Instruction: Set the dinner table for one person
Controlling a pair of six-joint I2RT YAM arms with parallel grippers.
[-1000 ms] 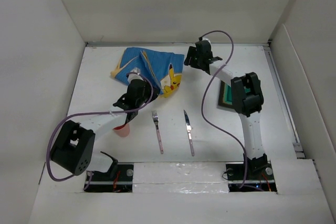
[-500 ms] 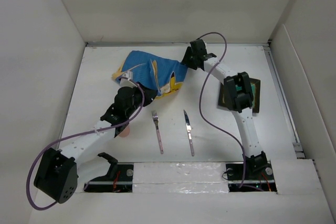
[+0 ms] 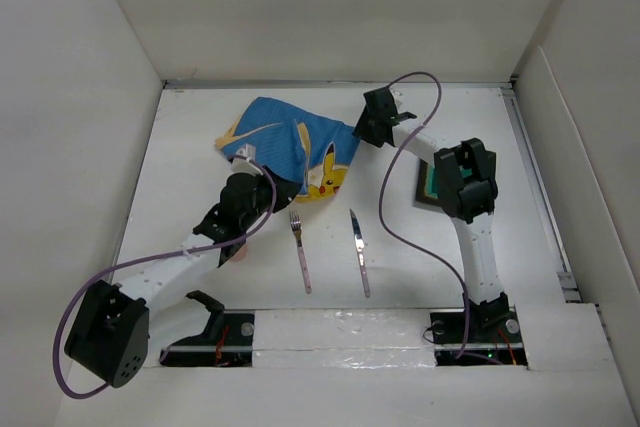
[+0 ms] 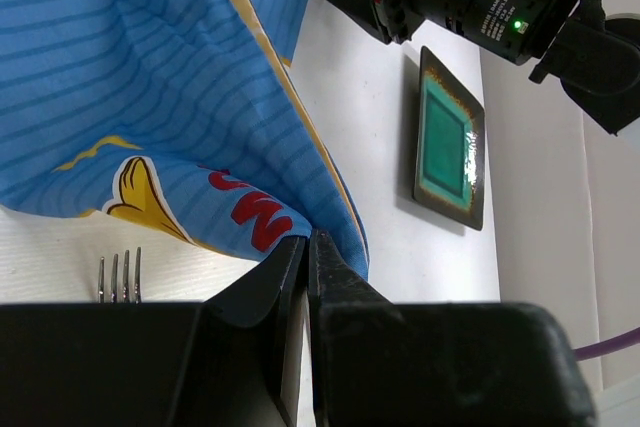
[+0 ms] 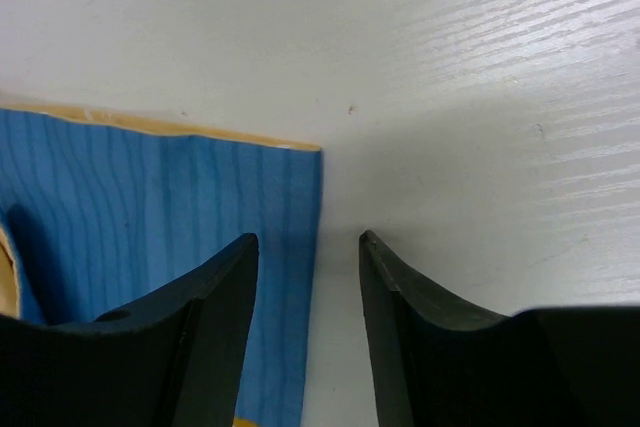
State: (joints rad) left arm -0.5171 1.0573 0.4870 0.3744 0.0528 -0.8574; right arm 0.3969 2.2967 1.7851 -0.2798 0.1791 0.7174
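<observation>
The blue cartoon-printed placemat (image 3: 290,142) lies rumpled at the back of the white dinner table (image 3: 200,162). My left gripper (image 3: 272,187) is shut on the placemat's near edge, which shows in the left wrist view (image 4: 150,97) with the jaws (image 4: 308,239) pinched on the cloth. My right gripper (image 3: 365,132) is open at the placemat's right corner. In the right wrist view its fingers (image 5: 308,237) straddle the edge of the blue cloth (image 5: 200,197), one over the cloth and one over bare table. A fork (image 3: 300,252) and a knife (image 3: 358,252) lie side by side at the front.
A dark square plate with a teal centre (image 3: 430,185) lies at the right, mostly hidden under my right arm, and shows in the left wrist view (image 4: 450,142). A pink cup (image 3: 238,254) peeks out under my left arm. White walls enclose the table.
My left gripper has kept hold of the placemat's near edge and moved up slightly. My right gripper has dropped to the placemat's right corner, and its elbow has swung back right.
</observation>
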